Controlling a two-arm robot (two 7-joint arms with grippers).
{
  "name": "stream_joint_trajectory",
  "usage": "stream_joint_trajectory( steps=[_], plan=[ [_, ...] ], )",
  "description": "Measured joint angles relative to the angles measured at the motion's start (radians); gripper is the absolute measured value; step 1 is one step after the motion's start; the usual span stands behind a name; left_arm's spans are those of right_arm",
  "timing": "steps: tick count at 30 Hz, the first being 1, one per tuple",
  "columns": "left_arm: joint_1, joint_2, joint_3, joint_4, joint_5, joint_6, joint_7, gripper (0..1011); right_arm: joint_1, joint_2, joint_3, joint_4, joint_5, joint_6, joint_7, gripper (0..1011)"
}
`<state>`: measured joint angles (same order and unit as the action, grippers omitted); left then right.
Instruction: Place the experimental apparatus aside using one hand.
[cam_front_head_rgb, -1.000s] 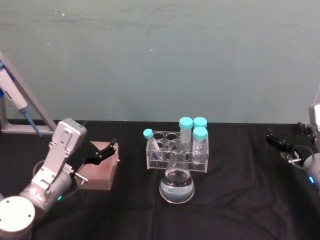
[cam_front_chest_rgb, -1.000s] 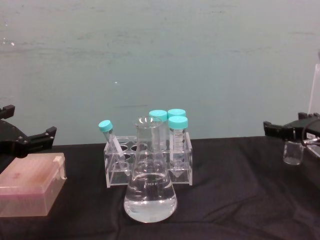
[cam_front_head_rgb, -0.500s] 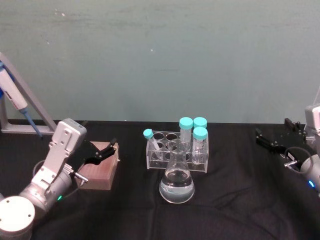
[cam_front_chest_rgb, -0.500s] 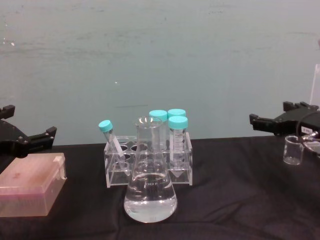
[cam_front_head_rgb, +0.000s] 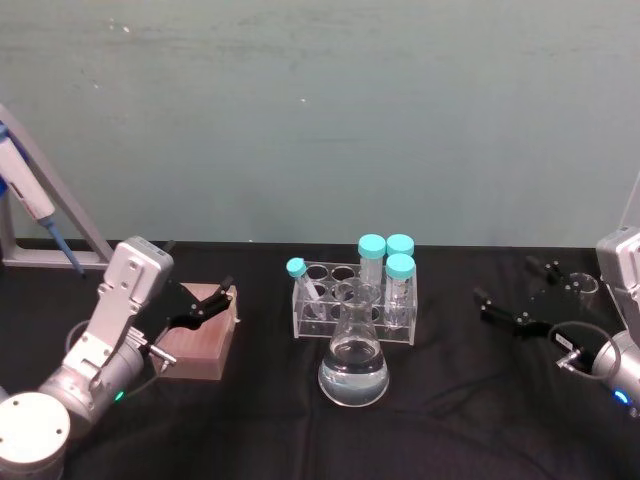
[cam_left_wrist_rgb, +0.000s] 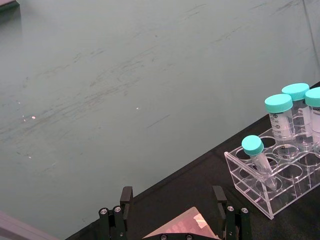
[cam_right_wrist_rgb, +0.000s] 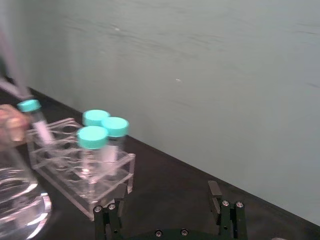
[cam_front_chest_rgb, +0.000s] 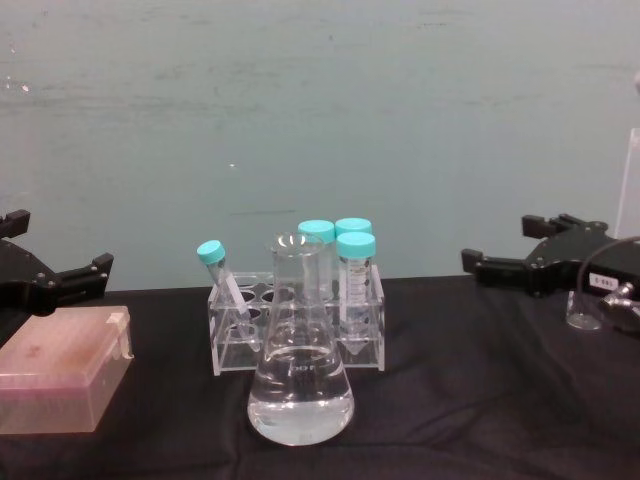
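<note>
Reporting from the remote station: the right tool (cam_front_head_rgb: 505, 281) is hanging over the tabletop (cam_front_head_rgb: 450, 410) to the right of the tube rack (cam_front_head_rgb: 354, 302), jaws spread wide and gripping nothing. The left tool (cam_front_head_rgb: 210, 303) is sitting parked above a pink box (cam_front_head_rgb: 198, 345), likewise open and empty. The conical flask (cam_front_head_rgb: 353, 366) is standing just in front of the rack, and I cannot tell whether they are touching. The small beaker (cam_front_chest_rgb: 583, 311) is resting close behind the right wrist.

Hazards I am flagging:
- A sideways approach is risking a knock to the flask, spilling its liquid.
- The capped tubes (cam_front_chest_rgb: 343, 262) are making the rack top-heavy, so a low, off-centre grip is inviting a tilt.
- The wrist or its cable is likely to sweep the beaker over during any turn.
</note>
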<state>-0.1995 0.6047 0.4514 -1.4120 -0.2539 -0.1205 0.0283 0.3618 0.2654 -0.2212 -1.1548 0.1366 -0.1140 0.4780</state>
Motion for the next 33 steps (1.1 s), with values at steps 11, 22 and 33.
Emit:
stream_joint_trajectory(
  steps=[11,22,33],
  plan=[
    [0.0,0.0,0.0,0.0,0.0,0.0,0.0,1000,-0.011,0.037,-0.036,-0.038,0.092,0.0,0.137,1000],
    [0.0,0.0,0.0,0.0,0.0,0.0,0.0,1000,0.013,0.054,-0.078,-0.029,0.157,0.021,0.241,1000],
    [0.0,0.0,0.0,0.0,0.0,0.0,0.0,1000,0.062,0.053,-0.137,0.019,0.198,0.015,0.322,1000]
  ],
)
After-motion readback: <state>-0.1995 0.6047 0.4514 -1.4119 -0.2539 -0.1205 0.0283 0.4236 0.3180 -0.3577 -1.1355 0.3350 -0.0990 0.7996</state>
